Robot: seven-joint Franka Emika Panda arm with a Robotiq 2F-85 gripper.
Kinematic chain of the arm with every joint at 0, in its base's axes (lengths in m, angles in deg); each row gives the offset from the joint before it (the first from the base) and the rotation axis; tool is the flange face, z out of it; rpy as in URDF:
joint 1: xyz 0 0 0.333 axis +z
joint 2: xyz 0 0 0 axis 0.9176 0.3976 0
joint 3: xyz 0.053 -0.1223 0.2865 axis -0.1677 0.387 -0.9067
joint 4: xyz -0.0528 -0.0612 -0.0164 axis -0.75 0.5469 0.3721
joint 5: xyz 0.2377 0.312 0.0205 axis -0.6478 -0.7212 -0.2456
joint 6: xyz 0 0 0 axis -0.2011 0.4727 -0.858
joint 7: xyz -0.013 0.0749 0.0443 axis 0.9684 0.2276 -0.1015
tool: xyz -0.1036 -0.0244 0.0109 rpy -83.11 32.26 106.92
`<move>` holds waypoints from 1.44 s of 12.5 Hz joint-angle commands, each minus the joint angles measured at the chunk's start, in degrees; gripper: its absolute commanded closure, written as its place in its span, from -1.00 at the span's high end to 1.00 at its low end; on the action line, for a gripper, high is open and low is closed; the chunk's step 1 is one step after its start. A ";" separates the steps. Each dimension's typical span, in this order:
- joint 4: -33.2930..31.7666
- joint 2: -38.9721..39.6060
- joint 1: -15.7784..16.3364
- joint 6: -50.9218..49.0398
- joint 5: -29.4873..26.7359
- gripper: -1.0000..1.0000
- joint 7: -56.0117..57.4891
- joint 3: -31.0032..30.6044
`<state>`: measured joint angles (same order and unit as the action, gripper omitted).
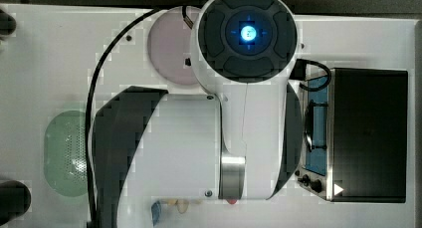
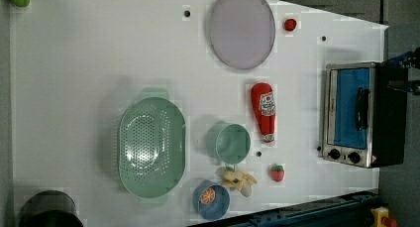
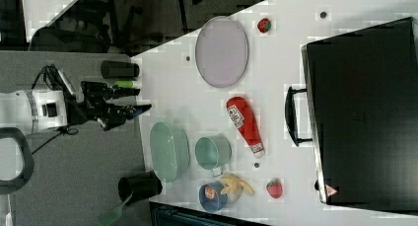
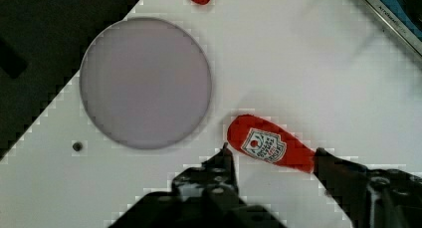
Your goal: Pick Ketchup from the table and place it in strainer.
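The Ketchup is a red bottle with a whitish label, lying on its side on the white table between the plate and the oven. It also shows in the right view. In the wrist view the Ketchup lies framed between the two dark fingertips of my gripper, which is open. The right view shows the gripper well clear of the table surface, touching nothing. The strainer, a mint-green oval basket with a perforated bottom, stands empty beyond the teal bowl from the Ketchup. It also shows in the top view.
A grey-lilac plate lies near the Ketchup's base. A teal bowl stands between strainer and Ketchup. A toaster oven stands along one table edge. Two strawberries, a yellow toy and a blue bowl are nearby.
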<state>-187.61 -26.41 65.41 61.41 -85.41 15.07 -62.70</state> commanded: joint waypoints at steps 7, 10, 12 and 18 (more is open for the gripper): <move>-13.35 -9.62 -5.87 -5.19 -0.97 1.00 6.28 -3.93; -16.58 -6.09 -5.85 2.38 -0.97 1.00 21.32 -4.65; -19.14 -3.41 -5.82 7.08 -0.97 1.00 33.71 -4.82; -26.85 5.46 -5.16 26.07 -0.87 1.00 57.92 -4.91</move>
<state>-215.14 -19.62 60.22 84.85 -86.23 63.86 -67.88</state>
